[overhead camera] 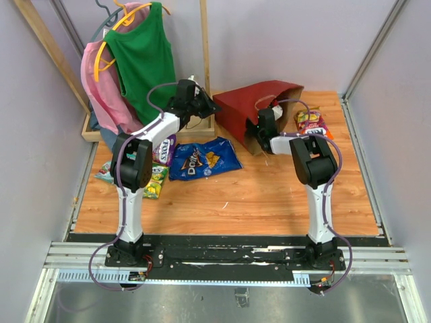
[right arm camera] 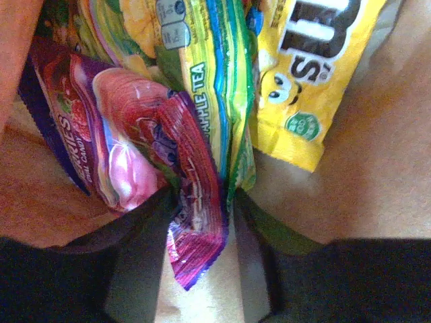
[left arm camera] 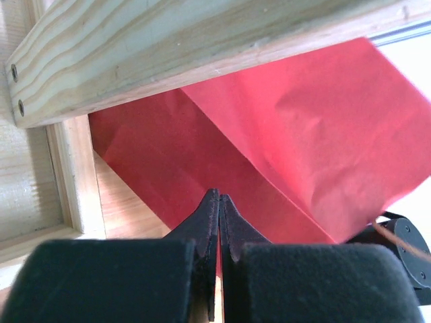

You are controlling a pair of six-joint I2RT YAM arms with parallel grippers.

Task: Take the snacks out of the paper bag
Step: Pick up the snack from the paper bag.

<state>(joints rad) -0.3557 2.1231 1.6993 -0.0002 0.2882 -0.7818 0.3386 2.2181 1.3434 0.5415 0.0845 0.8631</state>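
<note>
The red paper bag (overhead camera: 239, 108) lies on its side at the far middle of the tabletop (overhead camera: 269, 195), with the blue Doritos bag (overhead camera: 205, 158) near-left of it. Only the right wrist view shows the inside of the bag: a purple candy bag (right arm camera: 135, 148), an apple tea packet (right arm camera: 209, 87) and a yellow M&M's packet (right arm camera: 303, 74). The right tool (right arm camera: 202, 208) stands around the purple bag's lower edge; whether it presses, I cannot tell. The left tool (left arm camera: 219, 202) is closed, before the red paper.

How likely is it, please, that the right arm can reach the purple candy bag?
Probably yes: the right claw is inside the paper bag, its fingers either side of the purple candy bag's edge, nothing blocking.
</note>
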